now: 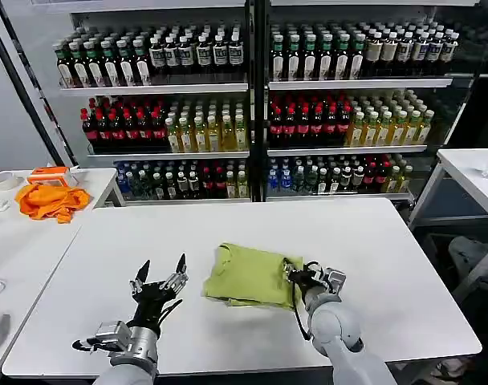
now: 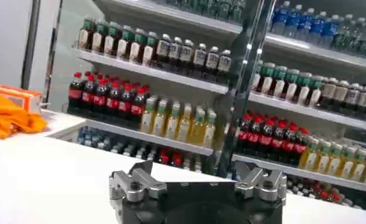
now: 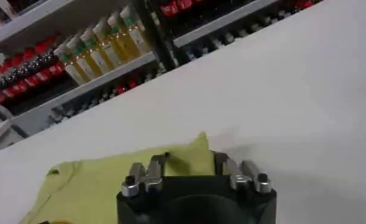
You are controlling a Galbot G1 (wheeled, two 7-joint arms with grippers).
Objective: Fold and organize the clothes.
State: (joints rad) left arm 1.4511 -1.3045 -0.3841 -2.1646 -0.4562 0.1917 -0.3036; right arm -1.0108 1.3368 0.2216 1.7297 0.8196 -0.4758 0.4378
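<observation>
The clothes are one lime yellow-green T-shirt (image 1: 248, 274), lying folded into a rough rectangle near the middle of the white table (image 1: 372, 241). My right gripper (image 1: 294, 271) is at the shirt's right edge, low over the table. In the right wrist view, my right gripper (image 3: 192, 159) is shut, its fingers at a raised corner of the T-shirt (image 3: 97, 182). My left gripper (image 1: 161, 273) hovers left of the shirt and apart from it, fingers spread open and holding nothing. The left wrist view looks past my left gripper (image 2: 195, 176) towards the shelves.
A bright orange cloth (image 1: 51, 200) (image 2: 9, 119) lies on a side table (image 1: 19, 249) at the left, beside an orange-and-white box (image 1: 51, 174). Shelves of bottles (image 1: 252, 120) stand behind the table. Another white table (image 1: 469, 172) is at the right.
</observation>
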